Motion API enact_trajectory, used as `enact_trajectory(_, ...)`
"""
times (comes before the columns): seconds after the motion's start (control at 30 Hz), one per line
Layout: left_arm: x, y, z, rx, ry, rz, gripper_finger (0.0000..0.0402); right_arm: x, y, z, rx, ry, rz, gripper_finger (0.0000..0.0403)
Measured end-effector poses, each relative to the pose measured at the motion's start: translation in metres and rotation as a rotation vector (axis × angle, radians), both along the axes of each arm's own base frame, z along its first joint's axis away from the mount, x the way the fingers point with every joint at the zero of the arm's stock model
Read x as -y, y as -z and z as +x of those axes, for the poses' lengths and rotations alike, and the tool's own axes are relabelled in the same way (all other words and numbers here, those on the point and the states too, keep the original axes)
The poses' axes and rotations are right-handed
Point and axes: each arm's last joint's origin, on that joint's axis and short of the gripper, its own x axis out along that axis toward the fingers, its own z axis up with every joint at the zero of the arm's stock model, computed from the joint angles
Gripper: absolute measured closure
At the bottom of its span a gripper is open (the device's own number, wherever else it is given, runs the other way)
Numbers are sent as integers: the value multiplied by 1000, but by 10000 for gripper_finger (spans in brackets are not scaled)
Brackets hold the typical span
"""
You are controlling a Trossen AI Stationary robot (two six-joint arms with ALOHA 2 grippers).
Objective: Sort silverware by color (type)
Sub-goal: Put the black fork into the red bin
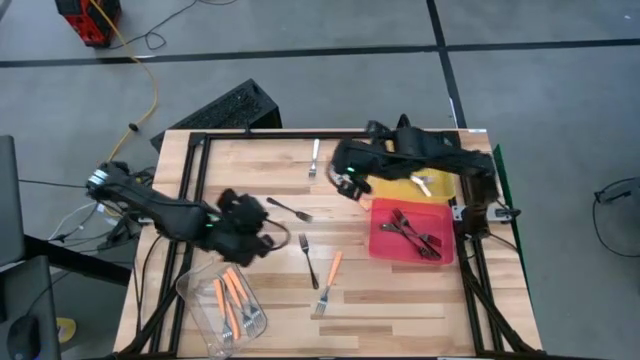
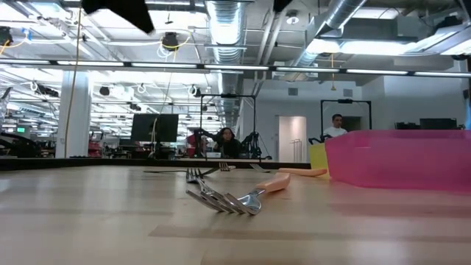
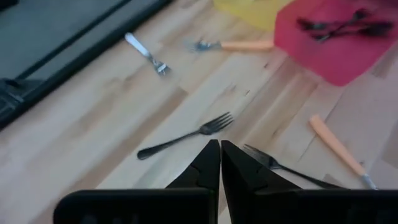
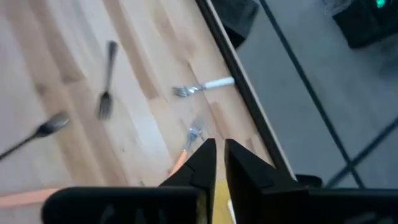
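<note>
At the near edge of the pale wooden table point(image 1: 400, 305), a clear plastic tub point(image 1: 222, 305) held several orange-handled forks with metal tines point(image 1: 232, 295). Just beyond it hovered the left gripper point(image 1: 262, 243), its jaws closed together with nothing between them. Beside it on the bare wood lay an all-dark slim fork point(image 1: 308, 258) and a loose orange-handled fork point(image 1: 328, 283), with a second dark fork point(image 1: 288, 209) a little farther off. To the right, a flat red tray point(image 1: 412, 232) held a cluster of dark forks point(image 1: 408, 233), with a flat yellow tray point(image 1: 420, 187) behind it. The right gripper point(image 1: 348, 186) hung near the yellow tray, jaws nearly shut and empty. A white-handled fork with metal tines point(image 1: 314, 157) lay by the far edge
</note>
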Motion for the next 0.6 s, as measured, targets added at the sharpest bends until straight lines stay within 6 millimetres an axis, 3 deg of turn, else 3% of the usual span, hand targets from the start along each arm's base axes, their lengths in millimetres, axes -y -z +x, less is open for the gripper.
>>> enact_trajectory(0.17, 1, -22, -38, 66, 26, 12, 401, 29, 41, 38, -159, -31, -16, 300)
enact_trajectory(0.3, 5, -25, -57, 54, 52, 9, 382, 38, 75, 69, -224, -170, 78, 262)
enact_trajectory(0.43, 16, -19, -67, 24, 104, 40, 341, 27, 99, 98, -154, -384, 264, 232)
enact_trajectory(0.6, 25, -4, -76, 17, 127, 75, 276, 1, 129, 132, -84, -509, 309, 218)
